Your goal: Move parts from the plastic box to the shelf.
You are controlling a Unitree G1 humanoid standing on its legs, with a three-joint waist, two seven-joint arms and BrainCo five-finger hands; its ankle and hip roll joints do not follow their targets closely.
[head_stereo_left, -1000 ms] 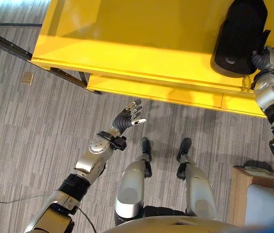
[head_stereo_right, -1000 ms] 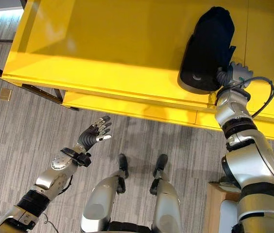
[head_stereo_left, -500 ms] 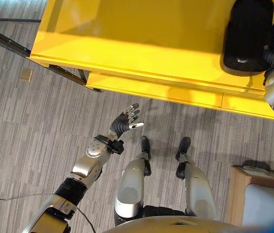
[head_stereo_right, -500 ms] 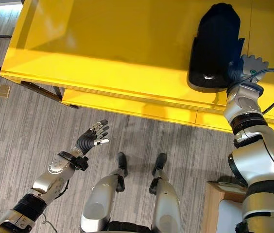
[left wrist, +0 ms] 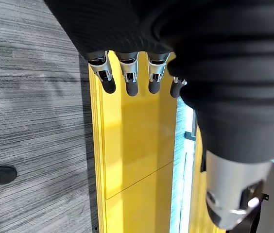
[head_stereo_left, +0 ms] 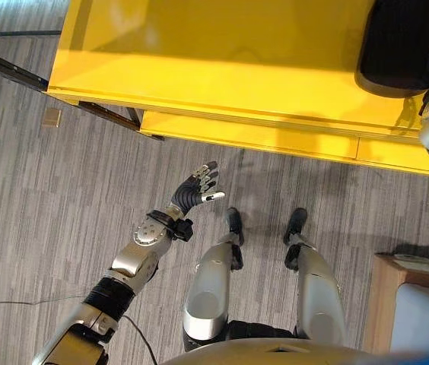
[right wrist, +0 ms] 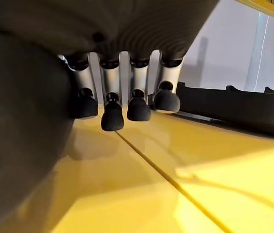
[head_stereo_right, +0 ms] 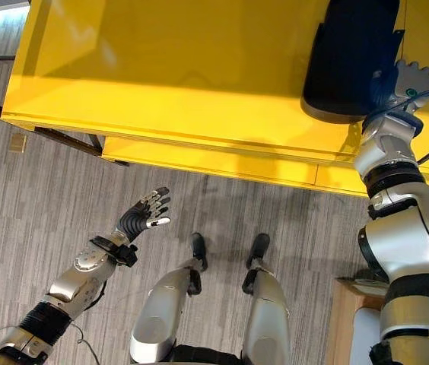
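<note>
Black part (head_stereo_right: 351, 57) lying on yellow shelf (head_stereo_right: 169, 84), far right, close to front edge. Right hand (head_stereo_right: 406, 82) just beside part's right flank, fingers straight, gripping it. Left hand (head_stereo_left: 198, 188) hanging over floor (head_stereo_left: 62, 205), near left, fingers relaxed, empty. Risk: withdrawing right hand could brush part and nudge it over the shelf edge.
</note>
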